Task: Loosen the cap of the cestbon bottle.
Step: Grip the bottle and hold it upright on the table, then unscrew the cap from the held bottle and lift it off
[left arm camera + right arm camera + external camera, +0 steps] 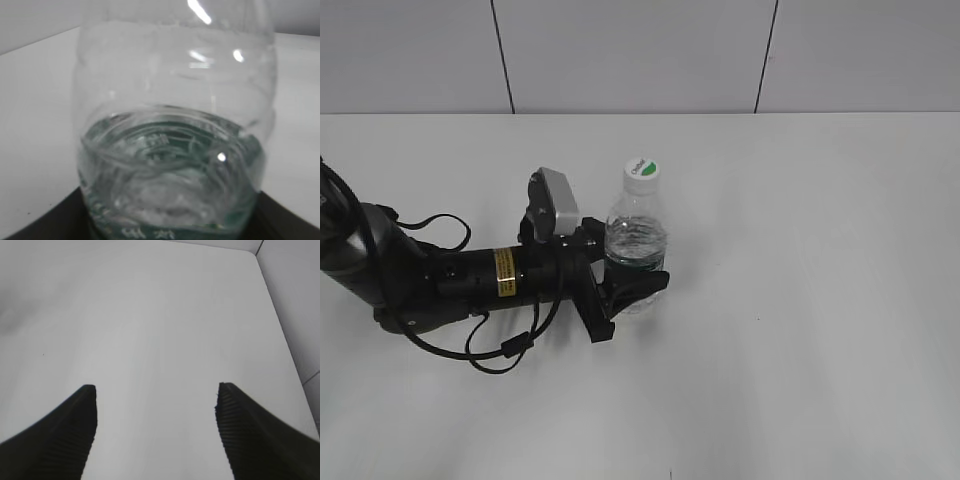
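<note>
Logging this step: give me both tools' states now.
Left tool: shut on the cestbon bottle, low on its body.
Right tool: open, holding nothing, over bare table.

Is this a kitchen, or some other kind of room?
Probably a robot test room, not a kitchen: a plain white table, a pale panelled wall, and one water bottle held by the left pincer.

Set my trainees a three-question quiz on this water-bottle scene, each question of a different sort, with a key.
1. True or false: the cap is off the bottle.
2. The left gripper is: A) open above the cap, B) closed around the bottle's body, C) lying flat on the table.
3. Fill in: the right gripper holds ____.

Key: 1 false; 2 B; 3 nothing, its jaws stand open over bare table.
</note>
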